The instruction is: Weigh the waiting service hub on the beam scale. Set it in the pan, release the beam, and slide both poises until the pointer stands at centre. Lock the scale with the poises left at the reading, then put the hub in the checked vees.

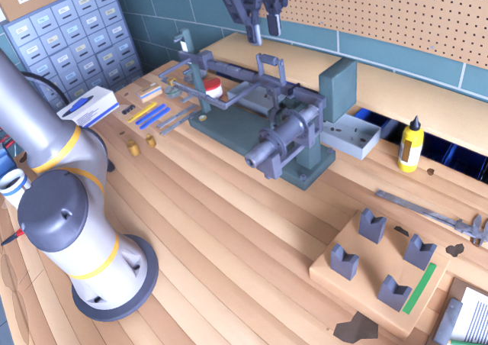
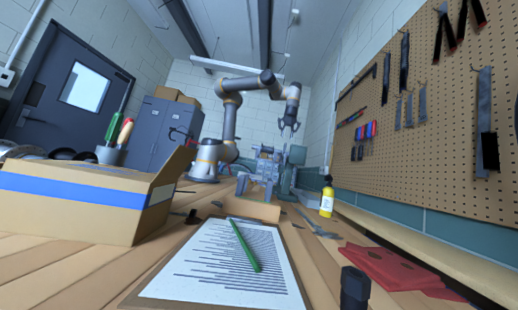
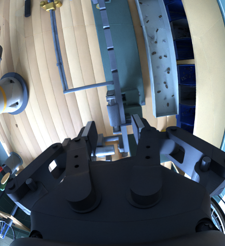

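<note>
The large poise (image 1: 271, 62), a knurled grey roller in a frame on the scale's beam (image 1: 236, 73), sits right below my gripper (image 1: 265, 32). In the wrist camera the poise (image 3: 114, 111) shows just beyond the fingertips (image 3: 114, 128). My gripper is open and holds nothing, raised above the beam. The grey service hub (image 1: 282, 136) lies in the pan cradle at the near end of the green beam scale (image 1: 252, 124). The pointer post (image 1: 189, 53) stands at the far end. The four grey vee blocks (image 1: 380, 254) stand on a board near the right edge.
A grey tray (image 1: 349, 134) with small bits sits behind the scale. A yellow glue bottle (image 1: 410, 146) stands to its right. Brass weights (image 1: 140, 145) and blue and grey strips (image 1: 165, 114) lie left of the scale. A caliper (image 1: 433, 215) lies beyond the vee board.
</note>
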### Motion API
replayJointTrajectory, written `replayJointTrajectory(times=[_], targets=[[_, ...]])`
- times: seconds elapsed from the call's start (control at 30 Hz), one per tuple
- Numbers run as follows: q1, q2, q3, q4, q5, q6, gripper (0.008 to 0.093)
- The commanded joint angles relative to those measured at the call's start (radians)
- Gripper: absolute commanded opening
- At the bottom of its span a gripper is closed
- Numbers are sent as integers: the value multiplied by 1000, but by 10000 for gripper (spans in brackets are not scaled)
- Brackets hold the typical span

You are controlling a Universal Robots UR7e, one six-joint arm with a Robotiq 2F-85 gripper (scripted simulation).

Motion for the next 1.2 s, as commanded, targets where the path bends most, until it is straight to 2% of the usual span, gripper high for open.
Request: replayJointTrajectory(times=[0.0, 0.07, 0.13, 0.47, 0.93, 1.17], targets=[[0, -2, -24, 18, 0, 0, 480], [0, -1, -56, 49, 0, 0, 480], [0, -1, -61, 55, 0, 0, 485], [0, -1, -61, 56, 0, 0, 680], [-2, -2, -61, 56, 0, 9, 680], [-22, -13, -53, 58, 0, 85, 680]])
